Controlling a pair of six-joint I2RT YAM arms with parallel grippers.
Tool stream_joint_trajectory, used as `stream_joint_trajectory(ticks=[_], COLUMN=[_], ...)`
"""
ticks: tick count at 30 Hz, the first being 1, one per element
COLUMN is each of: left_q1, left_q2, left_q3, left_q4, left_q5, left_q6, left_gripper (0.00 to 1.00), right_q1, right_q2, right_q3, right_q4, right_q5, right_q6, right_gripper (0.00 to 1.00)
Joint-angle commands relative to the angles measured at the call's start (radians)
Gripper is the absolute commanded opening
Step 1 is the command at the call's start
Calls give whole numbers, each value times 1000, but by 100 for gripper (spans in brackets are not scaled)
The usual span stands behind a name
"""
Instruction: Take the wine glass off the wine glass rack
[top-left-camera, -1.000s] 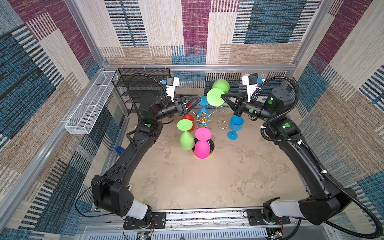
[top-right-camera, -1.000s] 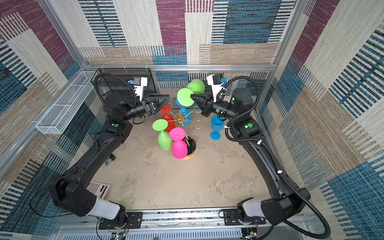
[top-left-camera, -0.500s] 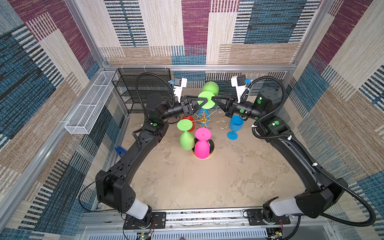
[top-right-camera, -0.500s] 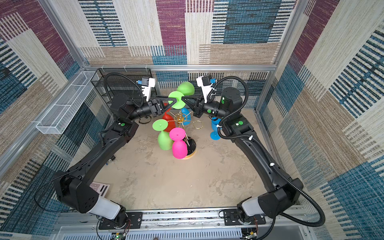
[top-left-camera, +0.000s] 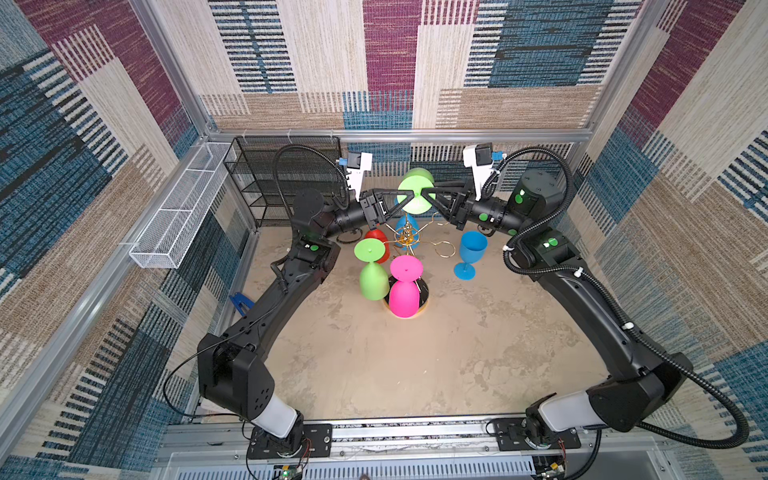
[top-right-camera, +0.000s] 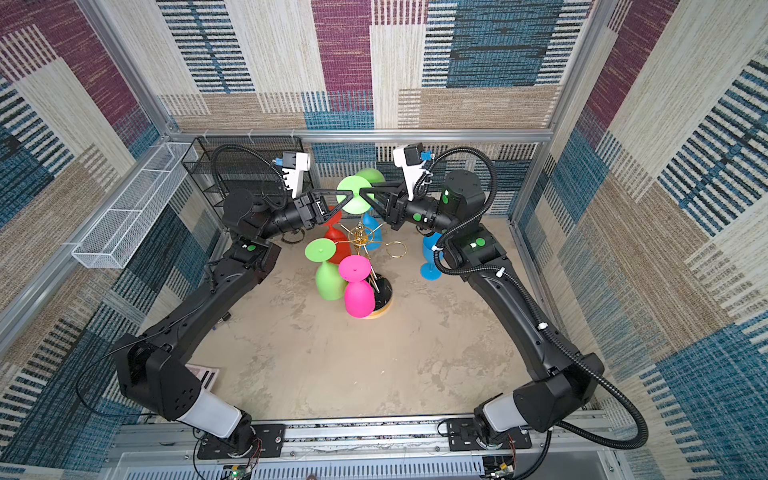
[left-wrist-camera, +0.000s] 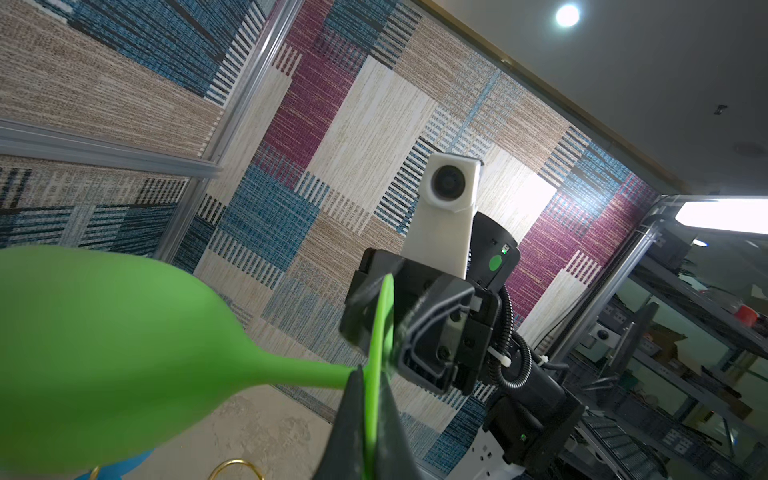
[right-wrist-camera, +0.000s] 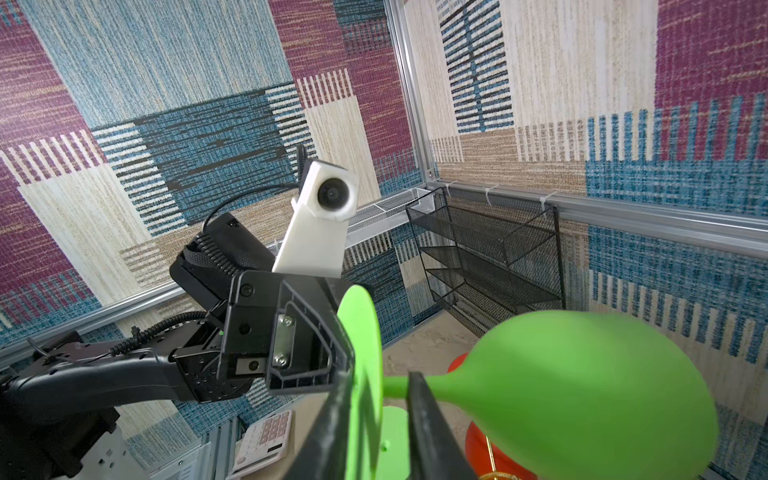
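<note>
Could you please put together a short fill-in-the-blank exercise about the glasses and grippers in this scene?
1. The raised glass, clear of the rack, is ___.
2. The upright glass on the table is ___.
3. The hanging glass nearest the arms' bases is ___.
4. The raised glass's foot is clamped by the ___ gripper.
Missing words: green; blue; pink; left.

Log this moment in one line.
left gripper: shut on foot of lime-green plastic wine glass | right gripper: open astride same foot | glass: airborne, off gold wire rack
</note>
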Motion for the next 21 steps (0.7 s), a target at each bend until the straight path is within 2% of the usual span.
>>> stream_joint_trajectory(ticks=[1, 4, 9, 15, 21], left_q1=[3, 2, 3, 3, 2], left_q2=[-22, -35, -27, -15, -23], left_q3=[22, 47, 92, 122, 117], left_q4=[-42, -120, -132, -148, -163], left_q5=[-47, -89, -101, -98, -101], left_q6=[-50, -54, -126, -171, -172], left_gripper=[0, 0, 0, 0, 0], right_q1=[0, 0, 1, 1, 1], right_q2=[-59, -139, -244, -208, -87], right_q3=[-21, -112, -285, -346, -292], right_q4=[-21, 0, 125, 269, 333], right_q5=[113, 239, 332, 329, 250], right_q6=[-97, -204, -375, -506, -540], right_gripper=[62, 83, 99, 99, 99])
